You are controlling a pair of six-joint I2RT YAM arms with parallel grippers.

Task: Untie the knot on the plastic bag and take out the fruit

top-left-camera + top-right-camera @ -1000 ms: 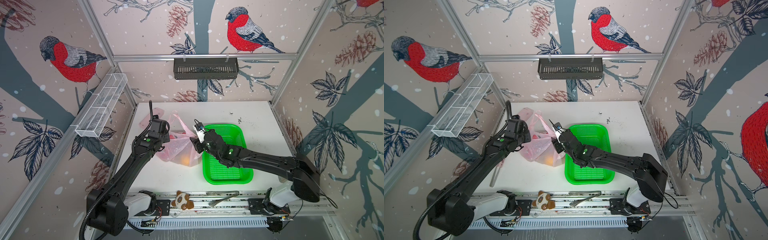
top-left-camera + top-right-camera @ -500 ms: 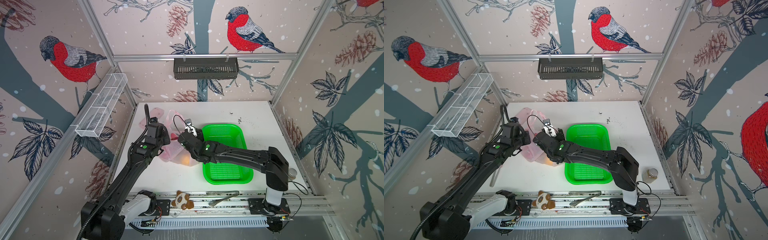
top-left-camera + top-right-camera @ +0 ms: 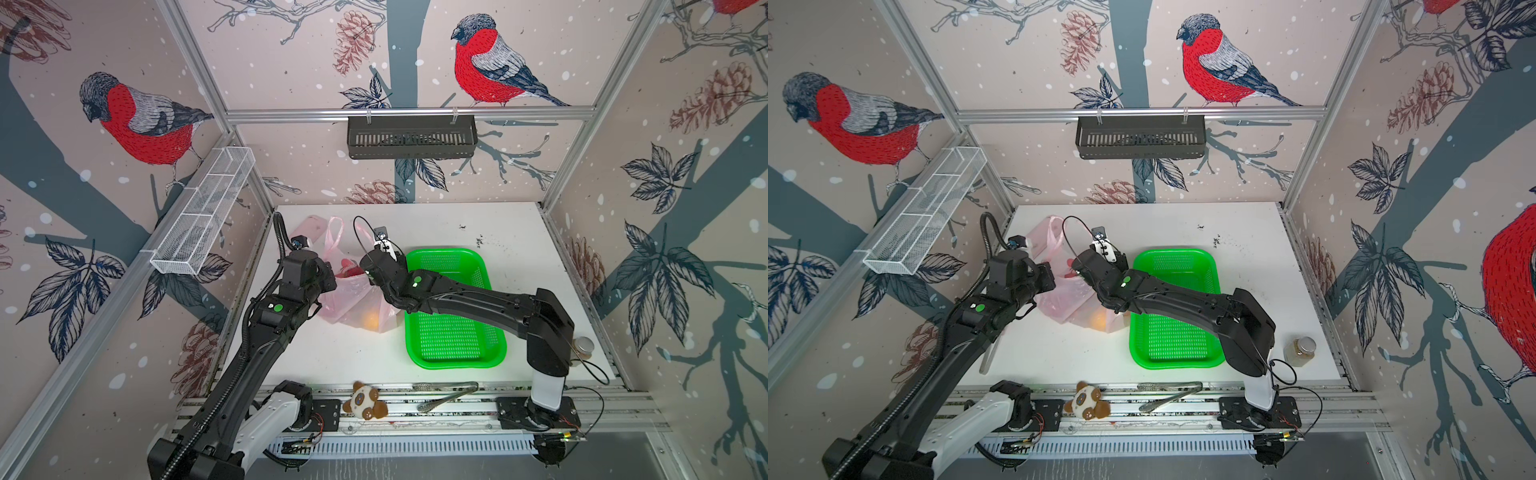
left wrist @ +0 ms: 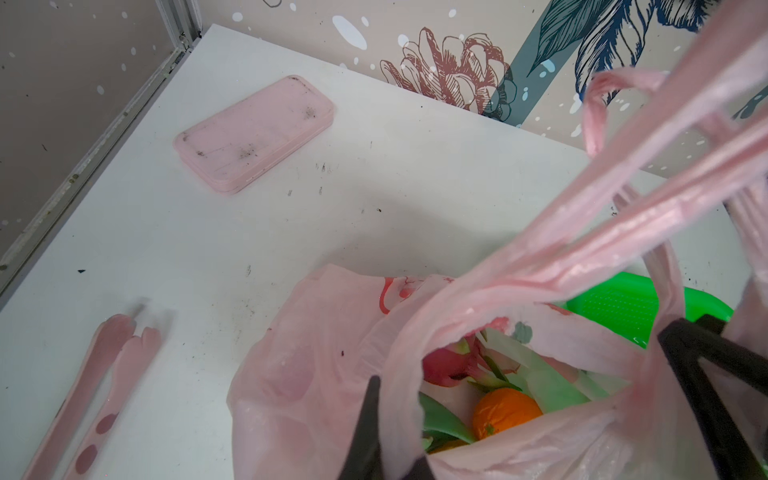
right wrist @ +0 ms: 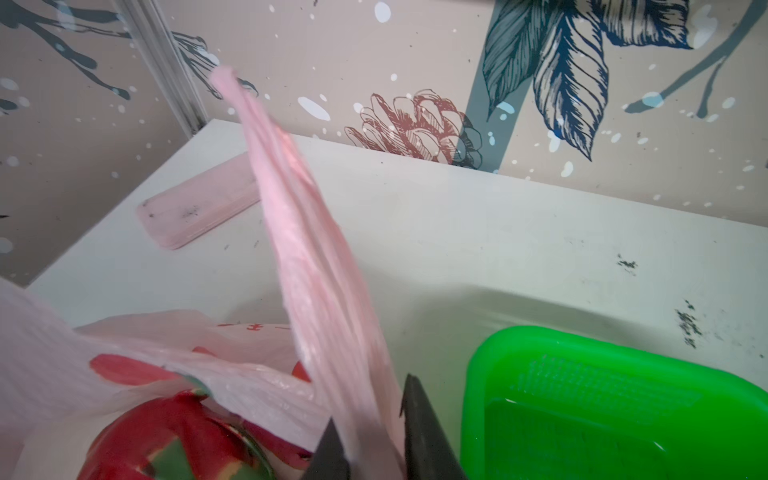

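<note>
Two pinches hold the plastic bag (image 3: 353,301): my left gripper (image 3: 329,277) is clamped on its rim, my right gripper (image 5: 370,401) closed on a handle strip. Inside lies the fruit (image 4: 505,411). The bag sits near the left edge of the white table (image 3: 519,241), just beside the green basket (image 3: 457,365) — beyond both, the surface runs open to the back wall (image 3: 415,183).

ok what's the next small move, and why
Probably ease the pincers apart: the left pincer pinches the plastic bag at its rim, the right pincer grips a handle, and the mouth gapes over a dragon fruit and orange ball; wider should make reaching in easier.
</note>
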